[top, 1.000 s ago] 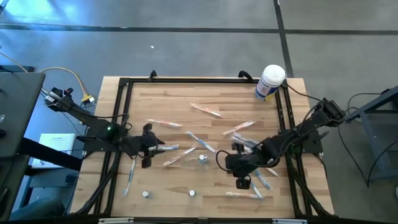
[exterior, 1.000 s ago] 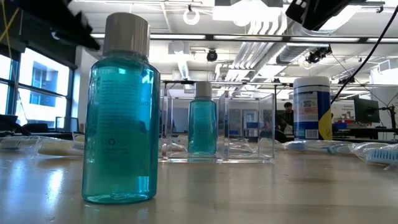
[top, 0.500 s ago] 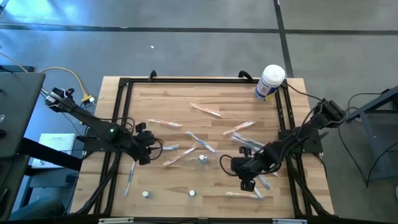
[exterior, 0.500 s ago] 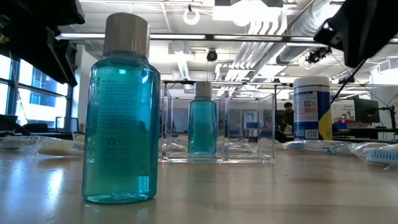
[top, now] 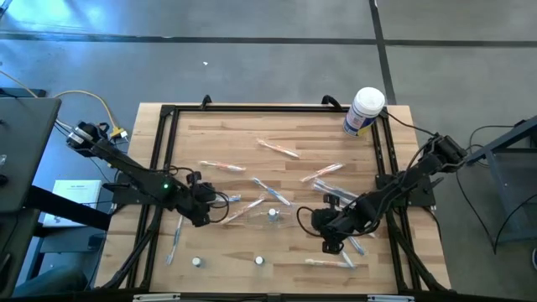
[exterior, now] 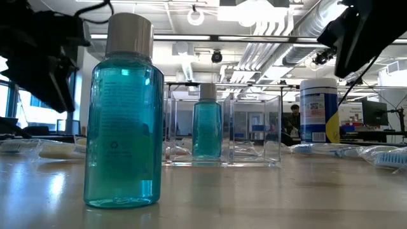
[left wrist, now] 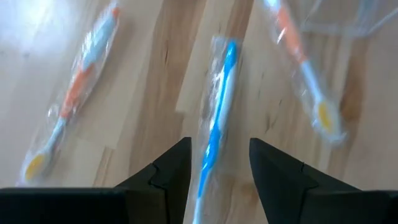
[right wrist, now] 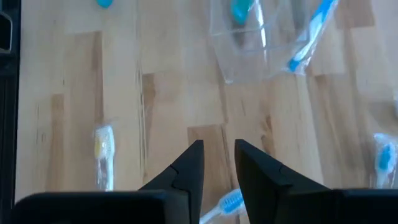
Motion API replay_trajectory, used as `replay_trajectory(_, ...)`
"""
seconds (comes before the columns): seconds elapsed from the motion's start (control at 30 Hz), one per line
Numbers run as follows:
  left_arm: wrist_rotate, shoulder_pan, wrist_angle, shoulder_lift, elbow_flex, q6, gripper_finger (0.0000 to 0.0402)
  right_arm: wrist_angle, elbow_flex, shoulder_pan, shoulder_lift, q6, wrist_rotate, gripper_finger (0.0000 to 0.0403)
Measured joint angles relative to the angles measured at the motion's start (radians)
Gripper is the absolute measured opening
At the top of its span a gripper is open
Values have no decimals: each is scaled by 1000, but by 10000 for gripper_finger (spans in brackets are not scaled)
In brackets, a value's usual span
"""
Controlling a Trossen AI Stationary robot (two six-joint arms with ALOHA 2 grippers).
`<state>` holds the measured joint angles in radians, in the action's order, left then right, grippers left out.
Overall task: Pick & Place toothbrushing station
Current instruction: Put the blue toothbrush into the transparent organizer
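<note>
The toothbrushing station [right wrist: 249,53], a small clear plastic holder, stands on the wood near the table's middle [top: 288,220], [exterior: 254,130]; a teal bottle [exterior: 206,121] shows in or behind it. My right gripper [right wrist: 217,149] hangs open above a blue toothbrush just right of the holder [top: 327,228], its fingers slanting down toward it with a narrow gap. My left gripper [left wrist: 217,146] is open left of the middle [top: 204,206], pointing steeply down. Its fingers stand on either side of a wrapped blue toothbrush [left wrist: 217,118], and I cannot tell that they touch it.
Wrapped toothbrushes lie scattered over the table [top: 277,149], [left wrist: 71,102], [left wrist: 305,74], [right wrist: 102,152], [right wrist: 308,37]. A white tub with a blue label [top: 363,111] stands at the far right corner. A teal bottle [exterior: 124,114] and small capped bottles [top: 195,261], [top: 259,261] stand near the front edge.
My left gripper has sunk toward the table and tipped more steeply down over the blue toothbrush, keeping its gap. My right gripper came down a little and is still moving slowly. Nothing on the table has moved.
</note>
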<state>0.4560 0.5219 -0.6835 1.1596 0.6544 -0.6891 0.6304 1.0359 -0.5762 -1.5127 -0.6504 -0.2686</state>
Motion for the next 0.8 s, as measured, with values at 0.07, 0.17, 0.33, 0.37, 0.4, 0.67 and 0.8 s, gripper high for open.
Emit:
replay_trajectory(0.07, -33, -12, -19, 16, 0, 0, 155, -9, 0, 0, 0, 8, -16, 81)
replay_trajectory(0.17, -75, -22, -71, 27, -3, -22, 155, -49, 0, 0, 0, 27, -27, 81)
replay_trajectory(0.33, -88, -9, -86, 28, -3, -42, 155, -87, 0, 0, 0, 55, -21, 81)
replay_trajectory(0.37, -93, -6, -87, 29, -3, -46, 155, -91, 0, 0, 0, 66, -22, 81)
replay_trajectory(0.4, -93, -3, -88, 28, -3, -56, 155, -99, 0, 0, 0, 77, -21, 81)
replay_trajectory(0.67, -67, -2, -92, 29, -39, -88, 155, -179, 0, 0, 0, 192, -16, 81)
replay_trajectory(0.8, -65, -19, -89, 29, -61, -97, 155, -179, 0, 0, 0, 203, -17, 81)
